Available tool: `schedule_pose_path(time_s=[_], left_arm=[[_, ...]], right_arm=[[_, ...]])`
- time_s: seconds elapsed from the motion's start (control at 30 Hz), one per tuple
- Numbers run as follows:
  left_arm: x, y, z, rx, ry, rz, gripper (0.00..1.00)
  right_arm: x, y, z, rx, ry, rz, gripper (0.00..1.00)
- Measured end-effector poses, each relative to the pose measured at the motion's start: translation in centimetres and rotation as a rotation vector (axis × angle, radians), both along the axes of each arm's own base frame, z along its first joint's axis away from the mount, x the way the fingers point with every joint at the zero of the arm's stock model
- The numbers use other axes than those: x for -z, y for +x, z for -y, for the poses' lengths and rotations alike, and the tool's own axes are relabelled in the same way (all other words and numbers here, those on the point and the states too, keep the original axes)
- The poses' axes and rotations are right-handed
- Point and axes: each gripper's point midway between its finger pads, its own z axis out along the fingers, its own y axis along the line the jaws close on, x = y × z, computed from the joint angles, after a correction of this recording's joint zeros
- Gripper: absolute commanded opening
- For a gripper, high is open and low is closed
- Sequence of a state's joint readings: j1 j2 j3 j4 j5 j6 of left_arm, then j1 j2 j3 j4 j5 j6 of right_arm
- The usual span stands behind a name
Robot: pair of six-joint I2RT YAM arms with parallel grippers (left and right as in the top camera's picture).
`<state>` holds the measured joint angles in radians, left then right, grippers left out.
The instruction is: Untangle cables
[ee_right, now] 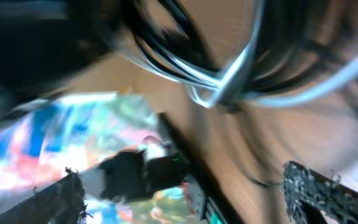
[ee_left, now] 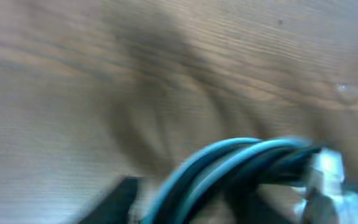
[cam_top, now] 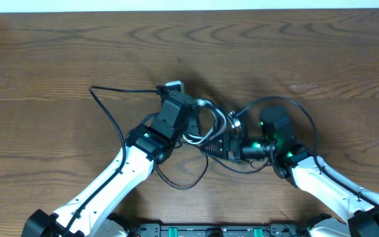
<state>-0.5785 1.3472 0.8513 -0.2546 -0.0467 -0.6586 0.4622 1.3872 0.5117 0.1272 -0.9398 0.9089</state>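
The wooden desk carries everything, and the landmark is the knot of cables near its middle. From the knot, one black loop trails towards the near edge, and another arcs round to the right. The left arm reaches the knot's left side and the right arm its right side, both about equally near, so the knot's long axis runs roughly between them. The right fingers stand wide apart, holding nothing, with the cords just beyond them. Whether the left fingers grip anything I cannot tell, as their view is blurred. A silver plug lies on the bundle. No writing is readable.
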Motion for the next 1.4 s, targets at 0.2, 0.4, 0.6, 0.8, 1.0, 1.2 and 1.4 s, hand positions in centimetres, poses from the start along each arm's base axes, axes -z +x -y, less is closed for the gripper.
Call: schedule_pose_path(time_s=[0.2,0.4,0.6,0.8,1.0,1.2,1.4], left_arm=[[0.5,-0.6,-0.1,0.002,0.004,-0.036,0.93],[-1.8,-0.4,-1.3,-0.021,-0.014,0.026,0.95],[-5.0,0.0,-4.1,-0.192,-0.095,0.086,0.98],[-5.5,-0.2,-2.4,-0.205,-0.238,0.044,1.0],[-4.4,-0.8,0.0,-0.327,-0.425,-0.095,1.0],[-1.1,-1.4,5.7,-0.318,-0.485,-0.202,1.0],[4.8,-2.9,6.4,-0.429,-0.394,-0.342,1.0]], right_arm=[[3.2,0.8,1.8,0.111,-0.165,-0.037,0.99],[4.1,1.3,2.8,0.173,-0.236,-0.039,0.99],[1.5,2.2,4.3,0.26,-0.216,-0.001,0.99],[-4.3,4.4,7.0,0.409,-0.133,0.18,0.99],[-10.9,7.2,12.6,0.688,-0.104,0.445,0.99],[-14.3,8.1,16.9,0.899,-0.136,0.592,0.99],[-12.2,8.0,17.9,0.912,-0.245,0.568,0.99]])
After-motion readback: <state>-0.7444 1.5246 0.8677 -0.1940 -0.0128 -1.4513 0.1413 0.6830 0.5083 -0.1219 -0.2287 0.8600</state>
